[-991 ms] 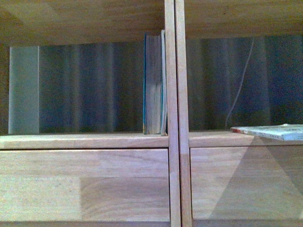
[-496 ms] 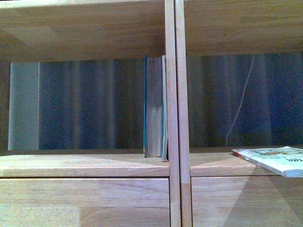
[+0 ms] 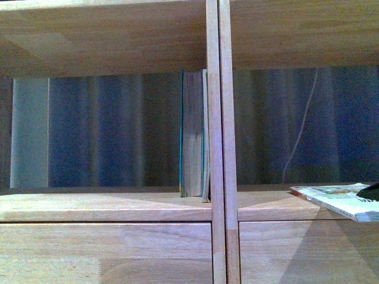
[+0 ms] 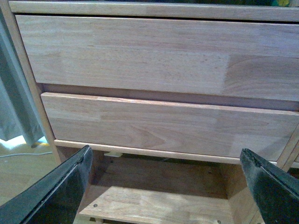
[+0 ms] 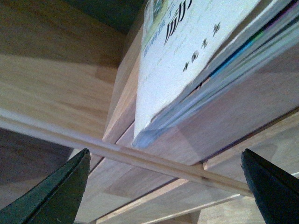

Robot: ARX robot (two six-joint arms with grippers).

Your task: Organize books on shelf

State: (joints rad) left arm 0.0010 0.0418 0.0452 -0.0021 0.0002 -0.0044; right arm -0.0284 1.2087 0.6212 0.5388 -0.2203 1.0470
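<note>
The teal book stands upright in the left compartment of the light-wood shelf, against the double divider. The thin white paperback lies flat on the right compartment's board, its corner overhanging the front edge. A dark bit of my right gripper shows at the right edge, just over the paperback. In the right wrist view the paperback fills the upper part, ahead of the wide-open gripper. My left gripper is open and empty, facing the drawer fronts.
Drawer fronts sit below the shelf board. A white cable hangs behind the right compartment. A grey curtain and floor lie beside the bookcase. A lower wooden board lies under the drawers.
The front view shifted upward a second ago, so shelf and books sit lower in frame; since then it is steady. A dark gripper tip has appeared over the paperback at the right edge.
</note>
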